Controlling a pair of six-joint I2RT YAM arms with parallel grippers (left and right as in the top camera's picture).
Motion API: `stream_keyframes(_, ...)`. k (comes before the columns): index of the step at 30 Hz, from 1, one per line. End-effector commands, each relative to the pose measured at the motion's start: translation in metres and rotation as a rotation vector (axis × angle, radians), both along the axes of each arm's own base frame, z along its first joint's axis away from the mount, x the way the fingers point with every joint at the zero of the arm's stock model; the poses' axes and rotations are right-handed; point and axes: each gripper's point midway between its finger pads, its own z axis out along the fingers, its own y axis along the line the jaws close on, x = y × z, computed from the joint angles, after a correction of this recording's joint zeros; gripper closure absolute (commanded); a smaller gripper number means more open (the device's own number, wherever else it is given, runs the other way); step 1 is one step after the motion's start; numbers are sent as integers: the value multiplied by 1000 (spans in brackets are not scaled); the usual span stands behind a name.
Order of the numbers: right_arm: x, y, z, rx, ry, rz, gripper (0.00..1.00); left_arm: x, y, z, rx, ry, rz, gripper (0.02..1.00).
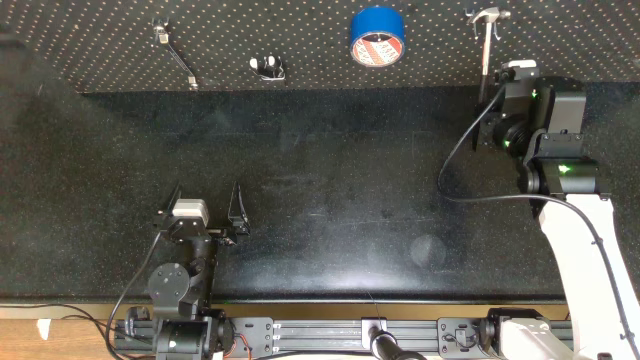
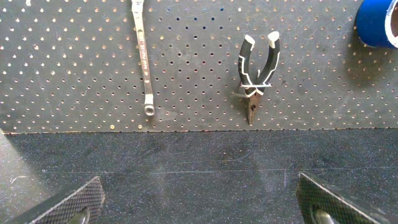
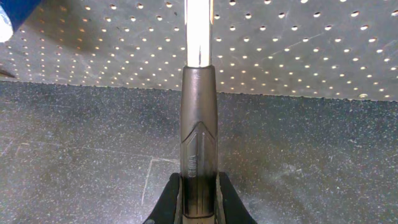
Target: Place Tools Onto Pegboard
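Observation:
A hammer (image 1: pixel 487 45) hangs head-up on the pegboard (image 1: pixel 90 50) at the far right, its steel shaft and black handle (image 3: pixel 199 137) pointing down toward the mat. My right gripper (image 3: pixel 199 198) is shut on the lower end of that handle; from above it sits at the board's bottom edge (image 1: pixel 497 98). My left gripper (image 1: pixel 207 208) stands open low over the front left of the mat, nothing between its fingers (image 2: pixel 68 202). It faces the board from a distance.
A wrench (image 1: pixel 178 58) (image 2: pixel 142 56), black-and-white pliers (image 1: pixel 268 67) (image 2: pixel 255 74) and a blue tape roll (image 1: pixel 377 36) (image 2: pixel 378 23) hang on the board left of the hammer. The black mat (image 1: pixel 330 180) lies bare between the arms.

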Motion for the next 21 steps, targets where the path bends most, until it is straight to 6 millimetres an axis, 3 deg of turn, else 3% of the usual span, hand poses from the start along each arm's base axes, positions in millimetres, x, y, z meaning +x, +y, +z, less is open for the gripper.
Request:
stream_keyframes(1,8,-2,-2,-23,-14,-11,919,0,2,-1,-1,2,9,23)
stream_keyframes(4,13,-2,-6,-23,-14,-11,503,0,2,-1,-1,2,9,23)
stream_keyframes(6,13,-2,-6,-22,-15,-11,9,0,2,-1,-1,2,9,23)
stream_keyframes(10,7,-4,8,-31,-62,-20,14,0,2,-1,-1,2,9,23)
stream_keyframes(15,-16,-10,3,-52,-209,-57,16,0,2,-1,-1,2,9,23)
stream_keyframes(19,-37,-10,20,-39,-510,-77,16,0,2,-1,-1,2,9,20)
stream_keyframes(21,-53,-11,18,-42,-593,-85,16,0,2,-1,-1,2,9,23)
